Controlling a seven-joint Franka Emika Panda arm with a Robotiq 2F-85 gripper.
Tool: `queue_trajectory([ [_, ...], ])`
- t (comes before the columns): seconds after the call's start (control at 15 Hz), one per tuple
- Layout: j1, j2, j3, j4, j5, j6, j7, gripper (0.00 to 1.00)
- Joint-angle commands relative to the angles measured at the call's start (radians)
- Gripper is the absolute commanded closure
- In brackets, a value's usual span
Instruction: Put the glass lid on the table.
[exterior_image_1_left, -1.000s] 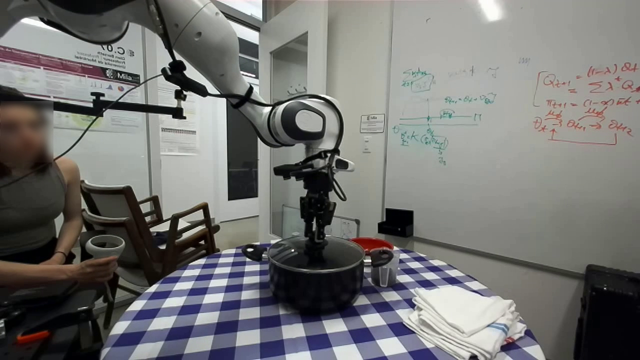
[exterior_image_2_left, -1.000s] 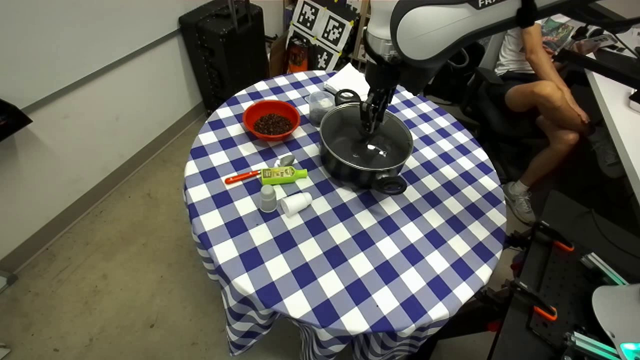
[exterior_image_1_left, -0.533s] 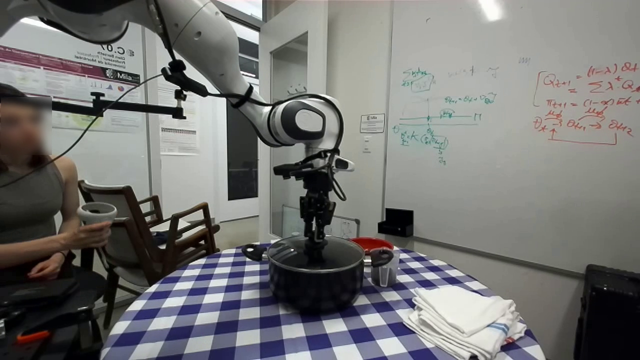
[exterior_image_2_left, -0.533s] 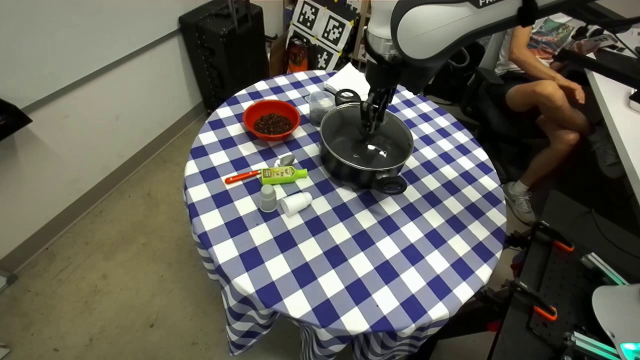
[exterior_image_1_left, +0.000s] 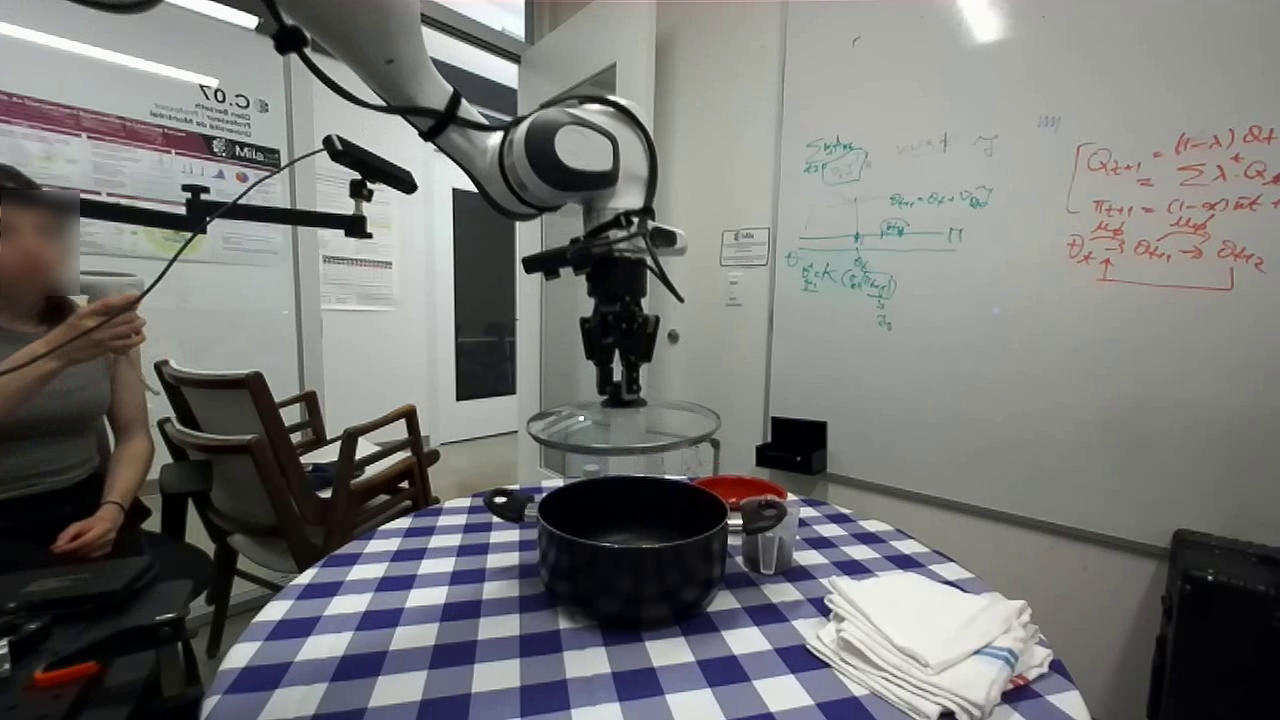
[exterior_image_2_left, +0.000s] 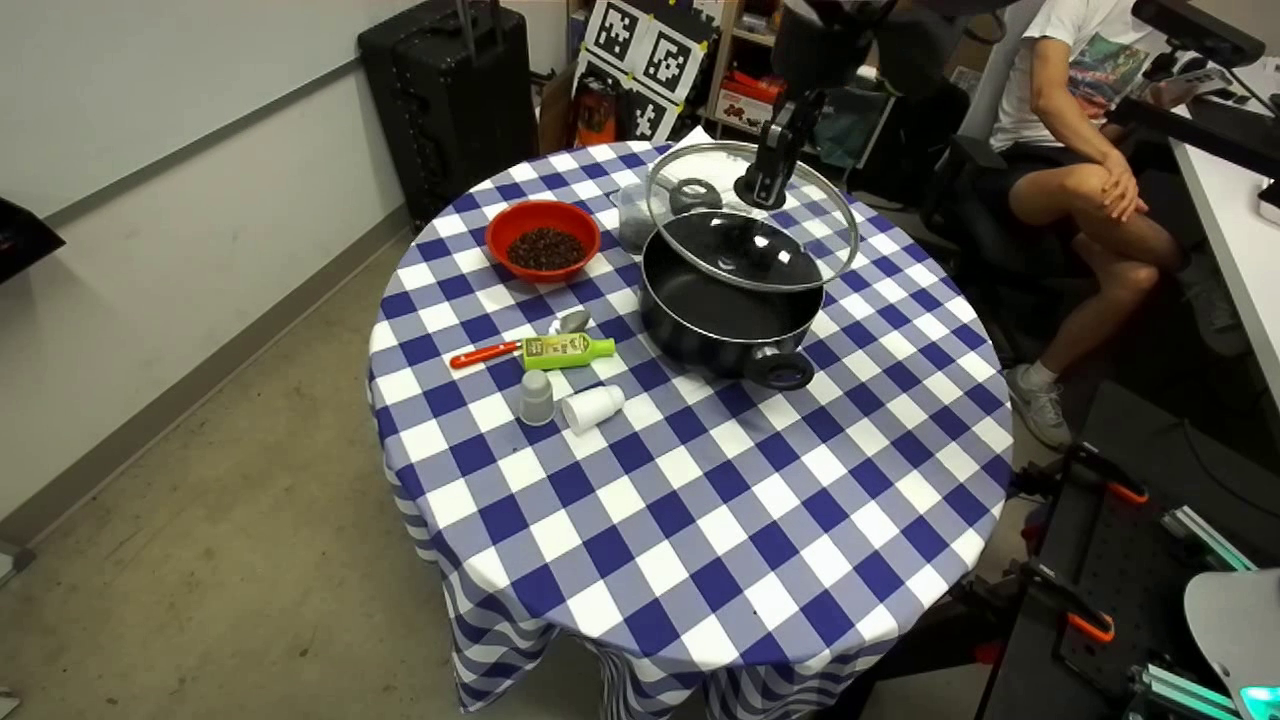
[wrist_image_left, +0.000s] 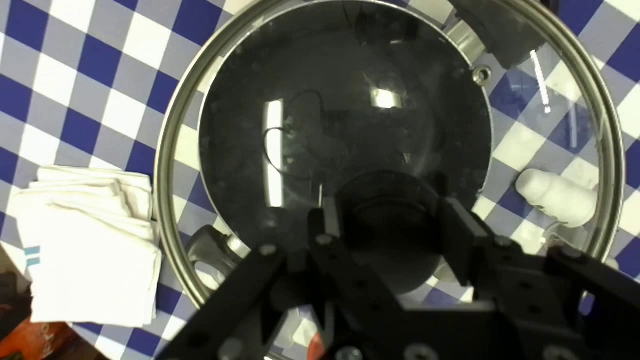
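The clear glass lid with its metal rim hangs level in the air above the black pot. It also shows in an exterior view and fills much of the wrist view. My gripper is closed around the lid's dark knob, one finger on each side, and points down. The gripper also shows in an exterior view. The pot stands uncovered on the table, which has a blue-and-white checkered cloth. Through the glass the pot's dark inside shows.
A red bowl of dark beans and a clear cup stand near the pot. Folded white cloths lie at the table's edge. A green bottle, a red-handled utensil, a grey cup and a white cup sit beside the pot.
The gripper has risen and lifted the glass lid off the pot, which is now uncovered. The pot has stayed in place. The seated person has raised a hand with a white object.
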Motion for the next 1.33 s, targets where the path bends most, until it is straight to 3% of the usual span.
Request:
queue_trajectory([
  [0.0,0.019,-0.236,0.002,-0.180,-0.032,0.012,-0.013,0.76],
  [0.67,-0.017,-0.720,-0.013,-0.760,0.010,0.005,0.133,0.76],
  [1.07,-0.020,-0.743,-0.010,-1.018,0.121,0.198,0.259,0.76],
  [1.2,-0.045,-0.725,0.005,-1.067,0.116,0.303,0.353,0.76],
  [1.27,-0.063,-0.670,0.015,-1.029,0.097,0.331,0.407,0.76],
])
